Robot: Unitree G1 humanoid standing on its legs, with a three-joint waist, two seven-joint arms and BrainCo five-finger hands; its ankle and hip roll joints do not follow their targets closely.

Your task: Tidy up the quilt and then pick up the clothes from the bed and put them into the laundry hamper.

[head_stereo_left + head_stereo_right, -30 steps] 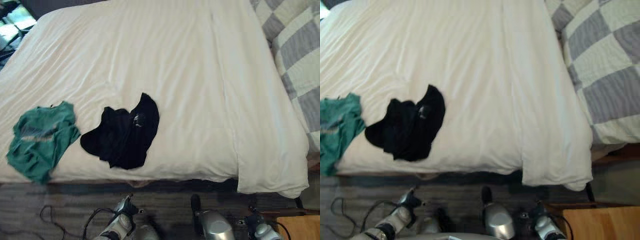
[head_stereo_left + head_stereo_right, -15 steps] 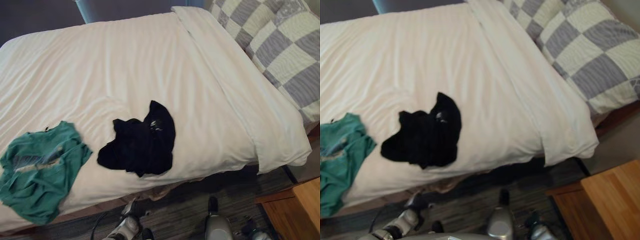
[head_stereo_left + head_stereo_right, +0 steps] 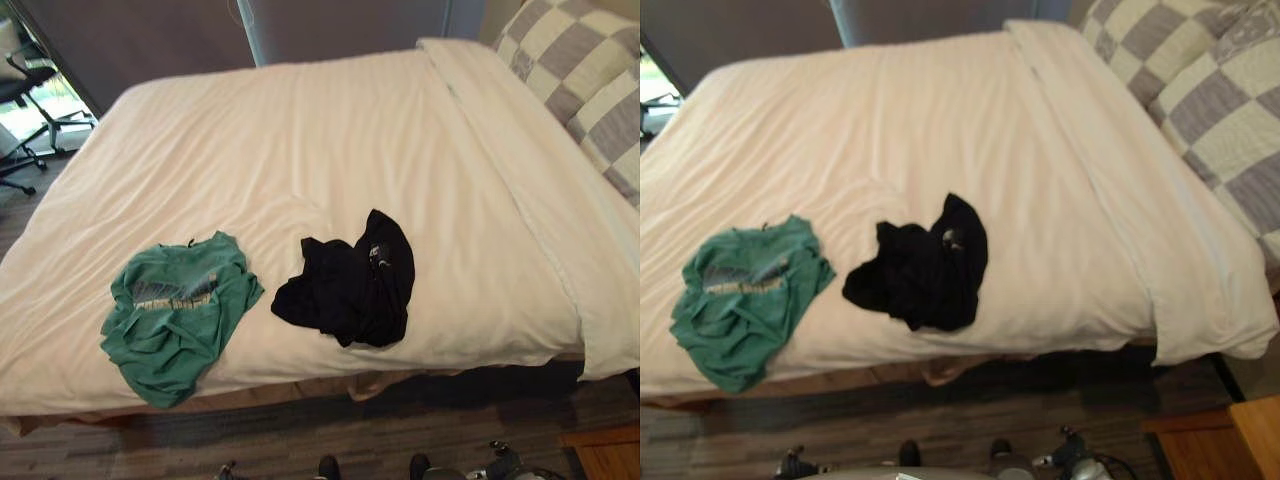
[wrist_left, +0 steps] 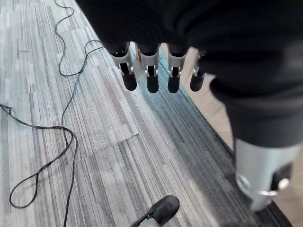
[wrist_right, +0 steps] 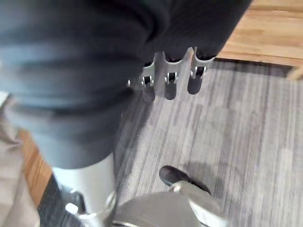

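Each robot hand, left (image 4: 151, 71) and right (image 5: 170, 75), hangs empty with fingers straight above the floor; view has swung, green shirt (image 3: 175, 310) and black garment (image 3: 350, 290) stay unmoved by the bed's near edge, unpicked

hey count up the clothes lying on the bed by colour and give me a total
Green garment: 1
Black garment: 1
Total: 2, both on the white quilt near the bed's front edge, apart from each other.

Checkered pillows (image 3: 1200, 90) at head of bed, w/ wooden nightstand (image 3: 1230, 440) at lower corner. Office chair (image 3: 30, 100) on far side; grey plank floor (image 4: 94, 142) underfoot.
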